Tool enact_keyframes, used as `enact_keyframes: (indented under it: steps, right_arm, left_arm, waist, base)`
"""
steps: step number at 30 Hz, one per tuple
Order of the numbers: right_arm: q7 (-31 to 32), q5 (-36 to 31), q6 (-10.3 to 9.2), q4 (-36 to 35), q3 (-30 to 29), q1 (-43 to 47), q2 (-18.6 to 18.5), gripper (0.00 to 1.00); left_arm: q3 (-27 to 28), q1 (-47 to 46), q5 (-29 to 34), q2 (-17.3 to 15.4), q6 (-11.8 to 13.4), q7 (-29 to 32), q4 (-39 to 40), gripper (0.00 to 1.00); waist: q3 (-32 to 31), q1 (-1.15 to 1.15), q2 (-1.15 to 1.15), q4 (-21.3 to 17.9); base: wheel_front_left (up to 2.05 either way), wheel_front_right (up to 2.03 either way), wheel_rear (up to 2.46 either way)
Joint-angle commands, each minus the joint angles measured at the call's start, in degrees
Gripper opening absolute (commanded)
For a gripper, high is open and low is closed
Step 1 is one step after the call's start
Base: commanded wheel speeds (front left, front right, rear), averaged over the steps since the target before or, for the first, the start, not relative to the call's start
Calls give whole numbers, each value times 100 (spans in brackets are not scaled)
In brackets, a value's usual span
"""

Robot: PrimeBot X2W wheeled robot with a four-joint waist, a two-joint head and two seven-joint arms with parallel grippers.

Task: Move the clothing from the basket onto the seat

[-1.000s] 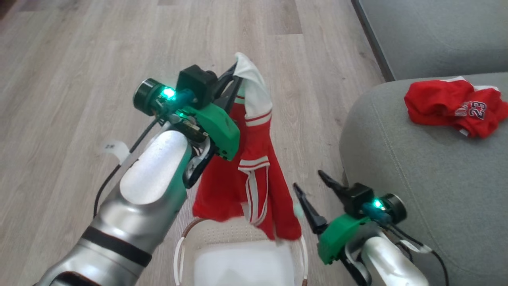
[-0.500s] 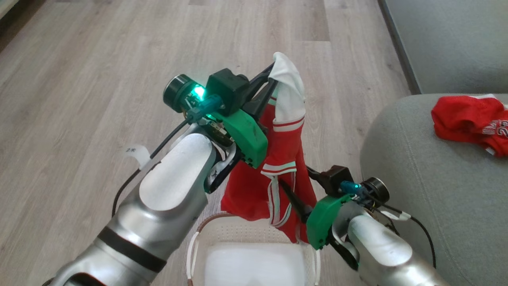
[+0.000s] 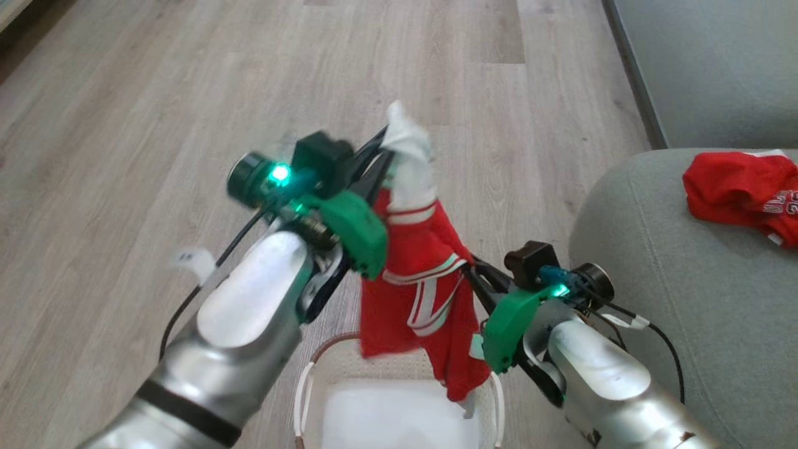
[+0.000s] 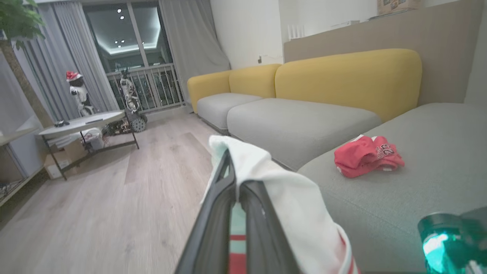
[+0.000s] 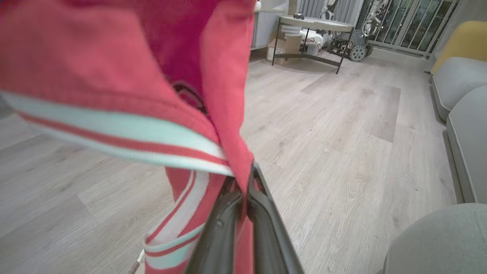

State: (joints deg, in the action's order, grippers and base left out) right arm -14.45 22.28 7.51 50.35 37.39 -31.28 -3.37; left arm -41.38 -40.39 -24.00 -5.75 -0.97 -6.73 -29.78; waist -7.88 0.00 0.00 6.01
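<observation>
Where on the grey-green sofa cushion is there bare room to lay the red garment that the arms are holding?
The large grey-green fabric sofa cushion is bare from its rounded near edge, beside the right pincer, up to the crumpled red jersey. It is crowded only around that jersey. The left pincer and the right pincer both clamp the red white-striped garment.

Floor (image 3: 156, 93) open ahead; seat (image 3: 673, 324) right, jersey (image 3: 735, 187) on far part.
</observation>
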Motion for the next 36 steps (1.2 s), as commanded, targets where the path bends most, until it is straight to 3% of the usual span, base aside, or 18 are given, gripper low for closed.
enact_keyframes:
  steps: [1,3,5,6,7,20,36]
  right_arm:
    - [-55,-41,-2,-207,-23,-233,49,0]
    - [-55,-109,-2,-283,-130,-234,49,0]
    - [-55,-206,-2,-342,-234,-249,49,0]
    - [-55,-265,-2,-368,-288,-265,43,0]
    - [-55,-324,-2,-399,-347,-280,24,0]
    - [-55,-782,-2,-921,-1026,-525,-635,0]
    - [-55,-804,-2,-1568,-1094,-740,-1281,0]
  left_arm:
    - [275,-202,-57,-138,30,-68,130,0]
    - [339,-65,-125,-190,65,-168,69,2]
    - [389,90,-183,-233,108,-267,5,65]
    - [410,170,-217,-252,119,-309,-25,92]
    - [415,241,-239,-266,117,-349,-52,100]
    - [417,921,-297,-345,244,-704,-227,100]
    - [361,1293,-154,36,264,-824,50,100]
  waist:
    - [7,0,0,-48]
    - [17,0,0,-120]
    - [27,0,0,-206]
    - [32,0,0,-258]
    - [38,0,0,-298]
    - [184,0,0,-1024]
    - [508,0,0,-2394]
  base:
    - [0,0,0]
    - [0,0,0]
    - [0,0,0]
    - [0,0,0]
    - [0,0,0]
    - [0,0,0]
    - [0,0,0]
